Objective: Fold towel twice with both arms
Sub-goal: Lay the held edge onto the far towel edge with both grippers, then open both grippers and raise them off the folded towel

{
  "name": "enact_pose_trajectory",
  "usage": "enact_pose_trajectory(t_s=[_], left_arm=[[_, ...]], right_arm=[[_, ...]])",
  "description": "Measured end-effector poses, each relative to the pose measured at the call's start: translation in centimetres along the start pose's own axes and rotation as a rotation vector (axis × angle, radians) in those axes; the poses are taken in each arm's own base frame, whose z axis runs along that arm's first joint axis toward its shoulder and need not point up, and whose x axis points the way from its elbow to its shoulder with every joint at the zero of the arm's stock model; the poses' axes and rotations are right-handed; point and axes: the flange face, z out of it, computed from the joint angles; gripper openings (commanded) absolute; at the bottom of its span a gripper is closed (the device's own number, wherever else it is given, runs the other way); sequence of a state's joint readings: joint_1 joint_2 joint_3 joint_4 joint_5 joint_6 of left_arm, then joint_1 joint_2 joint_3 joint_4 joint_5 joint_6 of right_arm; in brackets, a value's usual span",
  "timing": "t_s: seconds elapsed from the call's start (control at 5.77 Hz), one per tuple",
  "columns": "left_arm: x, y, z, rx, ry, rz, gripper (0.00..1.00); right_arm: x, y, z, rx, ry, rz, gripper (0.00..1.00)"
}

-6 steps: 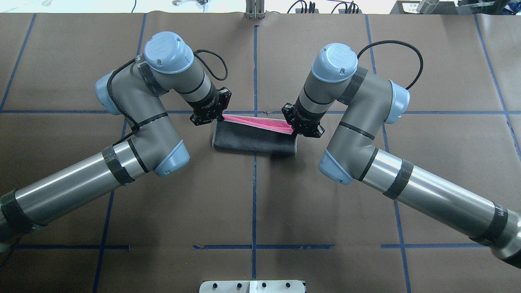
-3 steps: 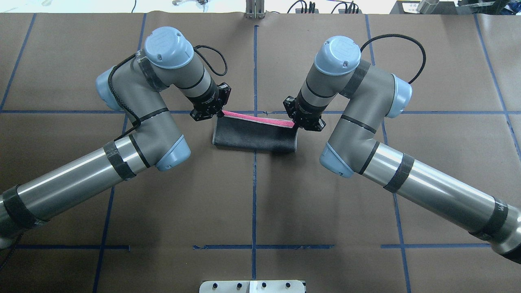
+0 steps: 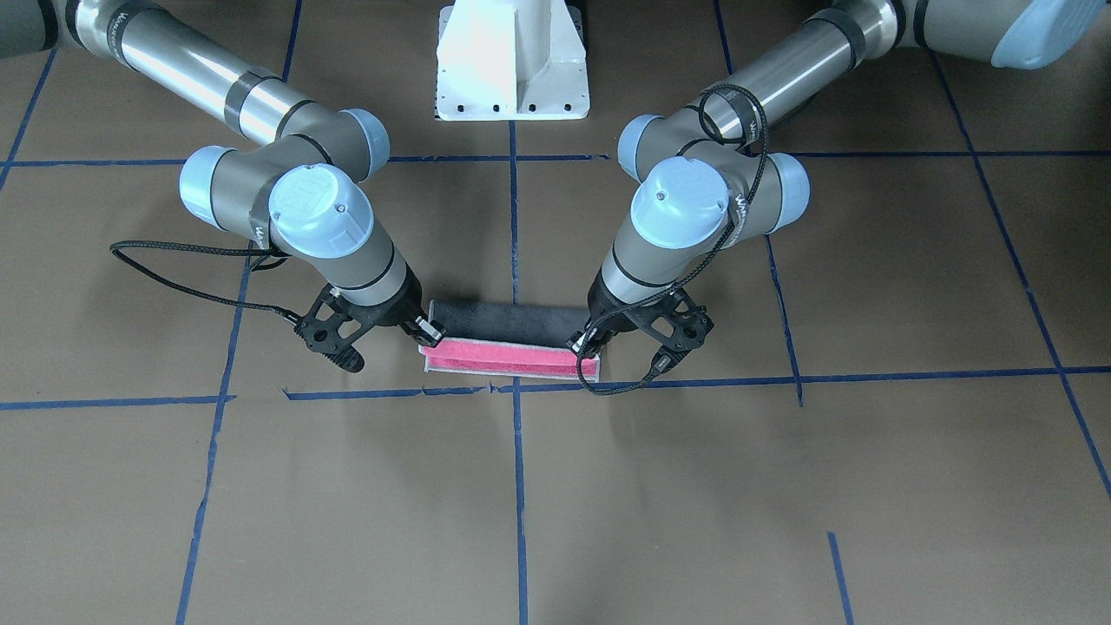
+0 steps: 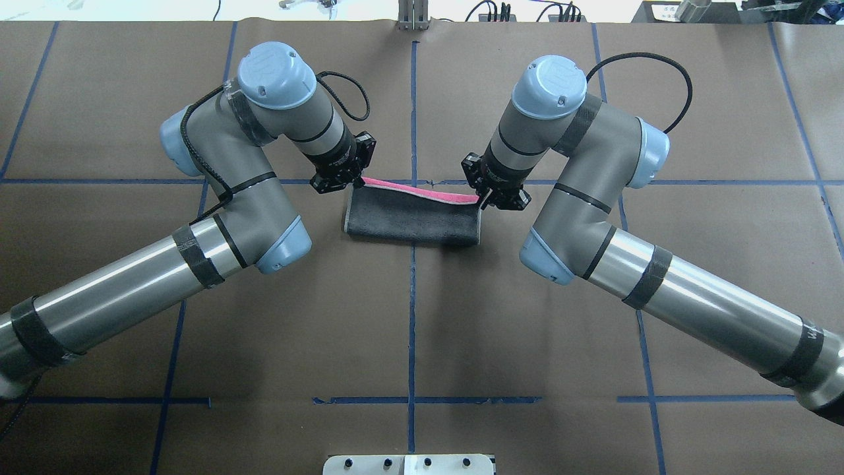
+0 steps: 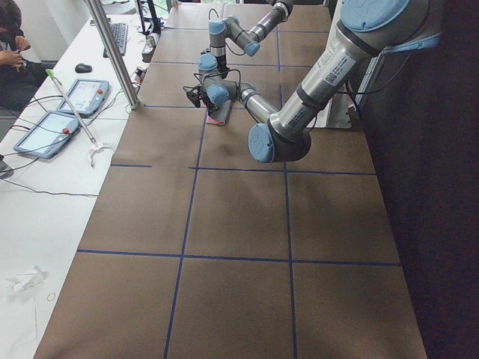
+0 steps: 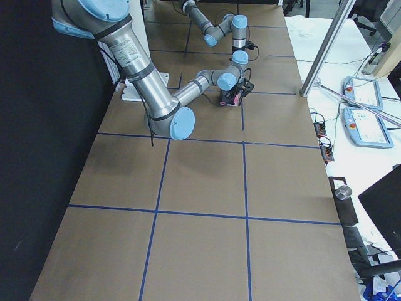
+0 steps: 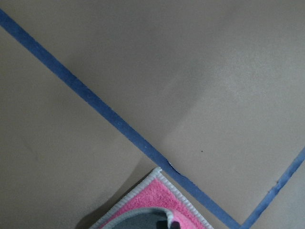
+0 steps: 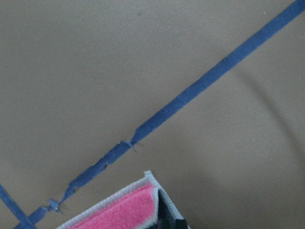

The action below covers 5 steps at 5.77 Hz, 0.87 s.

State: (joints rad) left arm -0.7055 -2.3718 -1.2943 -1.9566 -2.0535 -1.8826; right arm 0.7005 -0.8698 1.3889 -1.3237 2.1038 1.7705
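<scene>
Figure: the table (image 4: 132,132), seen from overhead, was covered in brown paper divided into squares by blue tape lines (image 4: 412,330). The towel (image 4: 412,225) lay near the centre, astride the middle tape line. It was folded grey side up, with a strip of its pink face showing along the edge nearest you, and that edge lay just short of a cross line of tape. The left gripper (image 4: 357,184) was clenched on the towel's corner at the robot's left, and the right gripper (image 4: 483,200) on the corner at its right, both low over the paper. A row of papered squares stretched between the towel and the white pedestal base (image 3: 512,61), and further squares ran toward each table end. On your side, a white desk (image 5: 45,194) carried two control tablets (image 5: 46,133), and a metal post (image 5: 112,52) rose at the table's edge.
</scene>
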Motion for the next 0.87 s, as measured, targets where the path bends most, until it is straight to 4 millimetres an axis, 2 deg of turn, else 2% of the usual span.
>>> enact_pose_trajectory(t_s=[0.35, 0.69, 0.87], left_arm=[[-0.1, -0.3, -0.1, -0.002, 0.020, 0.024, 1.00], [-0.3, -1.5, -0.8, 0.006, 0.031, 0.053, 1.00], [-1.5, -2.2, -1.2, 0.007, 0.032, 0.081, 1.00]], right_arm=[[0.1, -0.5, -0.1, 0.010, -0.001, -0.040, 1.00], [0.2, -2.3, -1.3, 0.026, -0.012, -0.059, 1.00], [0.2, -3.0, -2.3, 0.021, -0.022, -0.057, 1.00]])
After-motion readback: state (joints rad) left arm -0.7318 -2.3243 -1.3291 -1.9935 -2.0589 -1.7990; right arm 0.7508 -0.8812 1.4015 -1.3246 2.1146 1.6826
